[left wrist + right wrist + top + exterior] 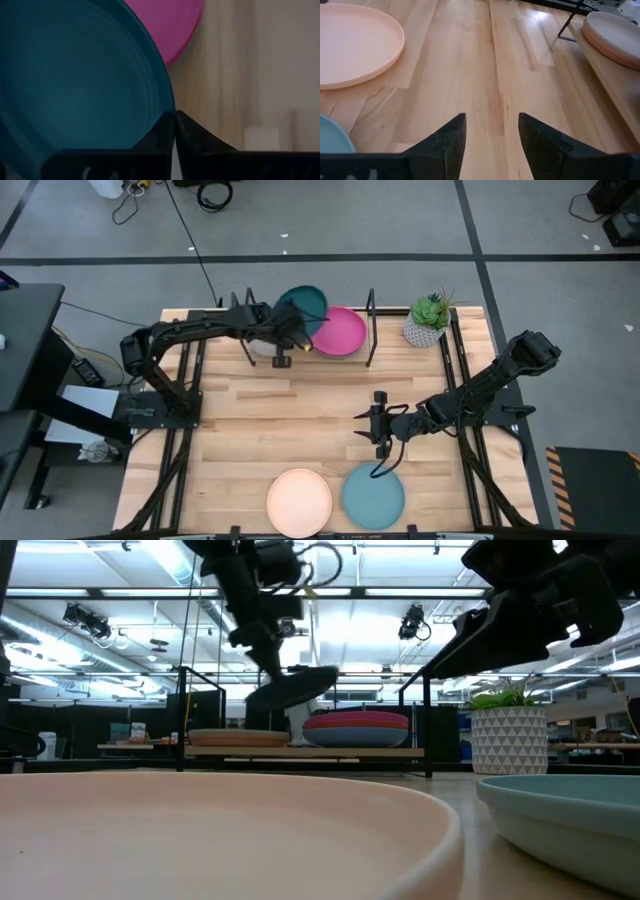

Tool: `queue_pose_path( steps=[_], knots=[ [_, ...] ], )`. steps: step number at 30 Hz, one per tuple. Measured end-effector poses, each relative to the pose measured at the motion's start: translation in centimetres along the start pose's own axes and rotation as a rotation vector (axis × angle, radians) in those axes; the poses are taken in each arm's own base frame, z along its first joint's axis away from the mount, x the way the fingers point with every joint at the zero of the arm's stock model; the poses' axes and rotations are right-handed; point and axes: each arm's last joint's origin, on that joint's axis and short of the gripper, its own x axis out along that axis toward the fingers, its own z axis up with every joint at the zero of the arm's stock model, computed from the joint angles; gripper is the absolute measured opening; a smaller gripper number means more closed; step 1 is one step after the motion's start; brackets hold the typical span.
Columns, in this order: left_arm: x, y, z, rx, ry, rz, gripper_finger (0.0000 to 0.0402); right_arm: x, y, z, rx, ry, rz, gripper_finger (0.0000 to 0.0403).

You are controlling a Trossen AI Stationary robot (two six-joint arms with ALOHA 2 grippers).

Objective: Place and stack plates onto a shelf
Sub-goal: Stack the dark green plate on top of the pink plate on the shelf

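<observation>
Bright overhead ceiling lights; left wrist view blurred, low view's foreground soft.

The left gripper [174,131] holds the dark teal plate [75,85] by its rim, fingers closed together. A pink plate [175,25] lies beyond it, above the wooden surface [250,75].

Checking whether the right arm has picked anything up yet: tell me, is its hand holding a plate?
No: in its wrist view the right hand is open over bare tabletop, nothing between its fingers.
</observation>
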Motion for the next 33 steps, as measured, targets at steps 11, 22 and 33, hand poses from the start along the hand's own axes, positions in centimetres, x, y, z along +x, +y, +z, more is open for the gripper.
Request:
queue_pose_path(
  steps=[11, 22, 33],
  knots=[
    [3.3, -2.2, 3.2, 0.145, -0.173, -0.025, 0.0010, 0.0, 0.0, 0.3, 0.038, -0.032, 0.001, 0.0187],
    [4.3, -2.3, 3.5, 0.276, -0.201, -0.023, 0.0020, 0.0, 0.0, 0.3, 0.054, -0.033, 0.000, 0.0187],
    [4.7, -2.3, 3.6, 0.280, -0.203, -0.002, 0.0089, -0.2, 0.4, 0.3, 0.051, -0.036, 0.012, 0.0187]
  ],
)
